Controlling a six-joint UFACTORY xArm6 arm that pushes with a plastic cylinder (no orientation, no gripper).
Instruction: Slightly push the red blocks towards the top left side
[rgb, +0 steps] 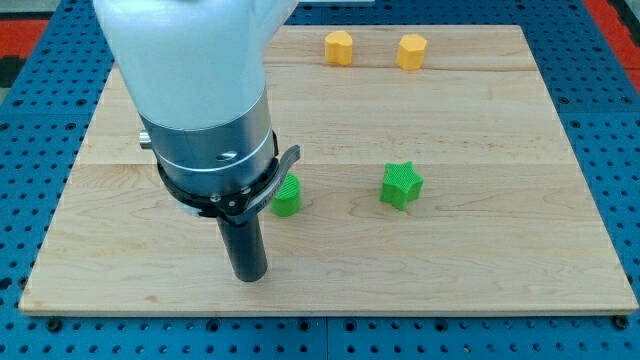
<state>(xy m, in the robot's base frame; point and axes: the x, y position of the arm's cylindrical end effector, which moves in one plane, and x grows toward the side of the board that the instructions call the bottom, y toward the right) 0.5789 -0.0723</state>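
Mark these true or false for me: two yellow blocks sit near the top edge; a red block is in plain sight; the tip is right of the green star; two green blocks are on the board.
1. Two yellow blocks sit near the view's top edge. True.
2. A red block is in plain sight. False: none shows; the arm may hide some.
3. My tip is right of the green star. False: it is to the view's left and lower.
4. Two green blocks are on the board. True: the star and a green block beside the arm.

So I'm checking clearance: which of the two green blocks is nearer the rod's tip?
The green block partly hidden by the arm, right of my tip; the green star-shaped block sits farther toward the view's right.
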